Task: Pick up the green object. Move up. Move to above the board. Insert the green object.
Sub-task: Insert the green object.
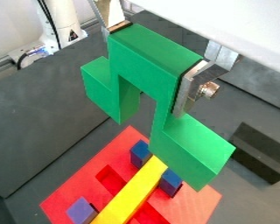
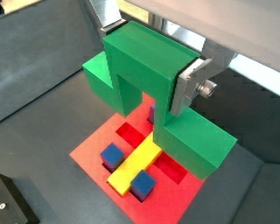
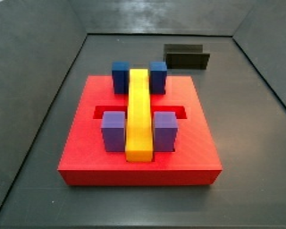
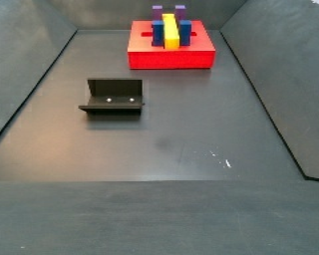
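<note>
Wrist views: both look steeply down past the gripper (image 1: pixel 154 77) and its green object (image 1: pixel 149 87), high above the board (image 2: pixel 178 206).
Side views: one sits near the board (image 3: pixel 139 170); another looks from afar, fixture (image 4: pixel 113 98) nearer (gripper unseen in both).
Shared: board, fixture (image 3: pixel 188 56).
</note>
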Controlling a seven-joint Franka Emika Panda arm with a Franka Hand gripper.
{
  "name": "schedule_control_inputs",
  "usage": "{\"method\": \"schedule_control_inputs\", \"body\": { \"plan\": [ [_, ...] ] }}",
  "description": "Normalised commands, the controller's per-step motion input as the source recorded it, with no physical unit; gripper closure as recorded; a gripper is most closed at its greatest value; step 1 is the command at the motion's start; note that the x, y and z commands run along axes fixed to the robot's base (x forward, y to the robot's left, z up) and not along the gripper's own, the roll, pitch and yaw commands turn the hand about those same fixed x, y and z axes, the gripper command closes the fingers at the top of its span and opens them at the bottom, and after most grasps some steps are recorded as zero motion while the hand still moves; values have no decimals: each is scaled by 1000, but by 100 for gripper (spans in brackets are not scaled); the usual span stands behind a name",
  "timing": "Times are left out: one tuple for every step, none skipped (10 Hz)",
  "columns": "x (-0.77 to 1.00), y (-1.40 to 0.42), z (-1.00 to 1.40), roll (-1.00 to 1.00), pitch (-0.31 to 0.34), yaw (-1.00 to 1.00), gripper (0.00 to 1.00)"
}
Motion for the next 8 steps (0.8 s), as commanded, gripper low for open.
{"method": "schedule_control_inputs", "body": {
  "plan": [
    [189, 0, -700, 241, -99, 63, 100],
    [137, -3, -709, 247, -91, 86, 100],
    [0, -143, -774, 264, -96, 0, 100],
    [-111, -234, -820, 269, -80, 0, 100],
    [-217, -277, -834, 201, -109, -17, 100],
    [-146, -223, -614, 40, -100, 0, 100],
    [-66, -140, -551, 0, -101, 0, 100],
    [0, -131, -523, 0, -93, 0, 100]
  ]
}}
